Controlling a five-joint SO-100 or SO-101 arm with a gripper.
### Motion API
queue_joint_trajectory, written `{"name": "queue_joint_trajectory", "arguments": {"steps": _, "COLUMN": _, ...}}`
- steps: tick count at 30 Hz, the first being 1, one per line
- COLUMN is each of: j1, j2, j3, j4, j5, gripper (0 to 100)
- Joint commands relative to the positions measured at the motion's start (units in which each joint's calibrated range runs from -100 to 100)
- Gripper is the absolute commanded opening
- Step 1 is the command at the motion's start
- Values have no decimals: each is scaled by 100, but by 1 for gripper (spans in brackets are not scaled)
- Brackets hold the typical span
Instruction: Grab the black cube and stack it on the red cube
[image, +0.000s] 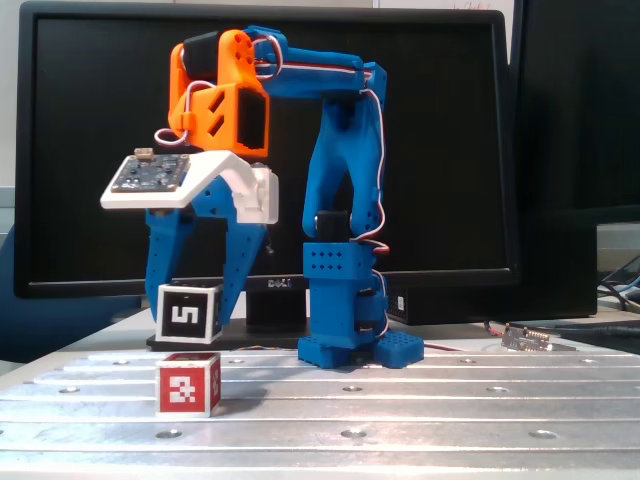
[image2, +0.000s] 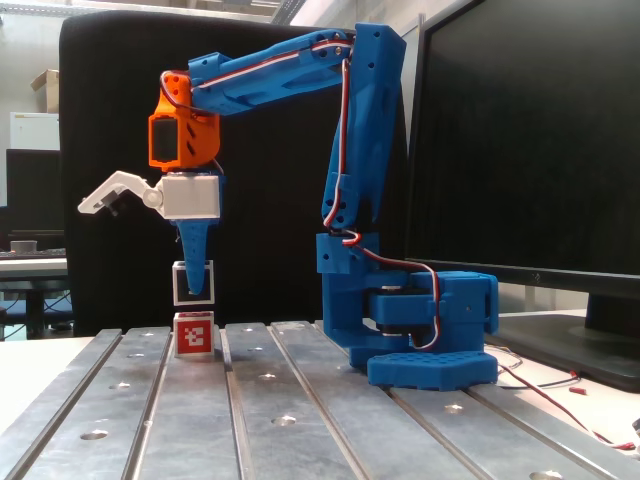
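Nearest you in the front view, the red cube (image: 188, 384) (image2: 193, 334) sits on the slotted metal table (image: 400, 410) (image2: 300, 400), and your gripper (image: 195, 310) (image2: 197, 290) is clamped on the black cube (image: 187, 313) (image2: 193, 283) directly above it. The front view shows the "5" marker and a clear gap between the cubes; the side view makes them look nearly touching. Farther back in the front view stand the blue arm base (image: 345, 320) (image2: 420, 330) and the dark monitor (image: 440, 150) (image2: 530, 140).
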Motion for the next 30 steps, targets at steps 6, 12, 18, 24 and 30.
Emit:
{"name": "queue_joint_trajectory", "arguments": {"steps": 6, "j1": 18, "j2": -184, "j3": 155, "j4": -194, "j5": 10, "gripper": 15}}
{"name": "queue_joint_trajectory", "arguments": {"steps": 12, "j1": 10, "j2": -184, "j3": 335, "j4": -382, "j5": 10, "gripper": 15}}
{"name": "queue_joint_trajectory", "arguments": {"steps": 18, "j1": -19, "j2": -184, "j3": 335, "j4": -442, "j5": 5, "gripper": 15}}
{"name": "queue_joint_trajectory", "arguments": {"steps": 24, "j1": -19, "j2": -184, "j3": 480, "j4": -587, "j5": 5, "gripper": 15}}
{"name": "queue_joint_trajectory", "arguments": {"steps": 30, "j1": -12, "j2": -193, "j3": 534, "j4": -587, "j5": 5, "gripper": 15}}
